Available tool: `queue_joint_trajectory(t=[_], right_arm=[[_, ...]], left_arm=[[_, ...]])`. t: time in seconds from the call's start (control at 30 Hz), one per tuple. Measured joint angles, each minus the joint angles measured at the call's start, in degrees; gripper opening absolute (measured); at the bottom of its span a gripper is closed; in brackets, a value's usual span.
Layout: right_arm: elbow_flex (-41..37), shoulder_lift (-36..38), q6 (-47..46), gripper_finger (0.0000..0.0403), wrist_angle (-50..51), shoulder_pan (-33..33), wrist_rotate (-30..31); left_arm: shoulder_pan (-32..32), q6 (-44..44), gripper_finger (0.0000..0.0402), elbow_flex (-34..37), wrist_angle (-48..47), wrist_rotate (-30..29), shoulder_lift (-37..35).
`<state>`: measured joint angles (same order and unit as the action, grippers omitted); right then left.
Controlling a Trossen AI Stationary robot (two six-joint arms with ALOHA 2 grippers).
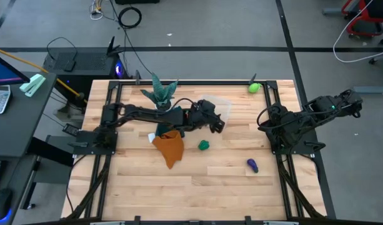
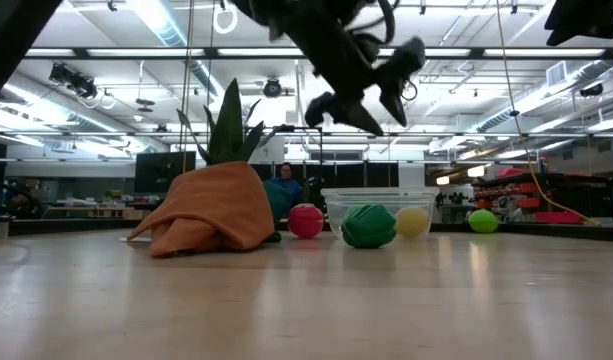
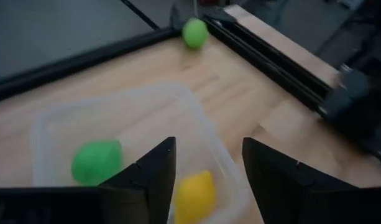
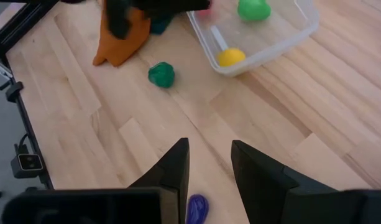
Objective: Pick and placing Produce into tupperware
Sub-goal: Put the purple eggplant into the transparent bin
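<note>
The clear tupperware (image 1: pixel 221 106) sits right of the table's middle and holds a green piece (image 3: pixel 97 162) and a yellow piece (image 3: pixel 193 194). My left gripper (image 1: pixel 216 125) hangs open and empty above the box's near rim, well above the table in the low view (image 2: pixel 361 105). A dark green piece (image 1: pixel 203 145) lies on the wood near the box, and a red piece (image 2: pixel 306 220) rests beside it. The purple piece (image 1: pixel 252 165) lies toward the near right. A light green piece (image 1: pixel 253 87) sits at the far right corner. My right gripper (image 1: pixel 266 119) waits open at the right edge.
An orange cloth (image 1: pixel 169 147) is heaped left of the dark green piece, with teal cloth and the spiky teal plant (image 1: pixel 161 94) behind it. Black frame rails (image 1: pixel 275 119) border the table. Bare wood spreads along the near side.
</note>
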<state>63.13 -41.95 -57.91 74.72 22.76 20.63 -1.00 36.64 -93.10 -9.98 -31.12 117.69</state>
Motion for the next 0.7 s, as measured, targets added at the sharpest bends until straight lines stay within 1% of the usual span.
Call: queue_joint_trajectory(t=[0.1, 0.2, 0.33, 0.43, 0.6, 0.7], right_arm=[[0.0, 0.0, 0.6, 0.0086, 0.0, 0.0, 0.2], [0.0, 0.0, 0.9, 0.0086, 0.0, 0.0, 0.2], [0.0, 0.0, 1.2, 0.0086, 0.0, 0.0, 0.3], [0.0, 0.0, 2.1, 0.0086, -0.2, 0.0, 0.6], [0.0, 0.0, 2.8, 0.0086, -0.2, 0.0, 2.0], [0.0, 0.0, 3.4, 0.0086, -0.3, 0.0, 2.9]], left_arm=[[1.5, 0.2, 0.0186, 0.0, -4.5, 2.7, -2.7], [3.7, 0.7, 0.0182, 0.0, -10.6, 3.3, -5.5], [6.2, 4.6, 0.0175, 0.0, -20.5, 5.1, -10.2], [7.7, 6.5, 0.0171, 0.0, -27.1, 4.7, -13.4], [10.3, 10.9, 0.0163, 0.0, -37.9, 2.3, -18.7], [12.1, 13.7, 0.0159, 0.0, -43.9, 1.0, -20.8]])
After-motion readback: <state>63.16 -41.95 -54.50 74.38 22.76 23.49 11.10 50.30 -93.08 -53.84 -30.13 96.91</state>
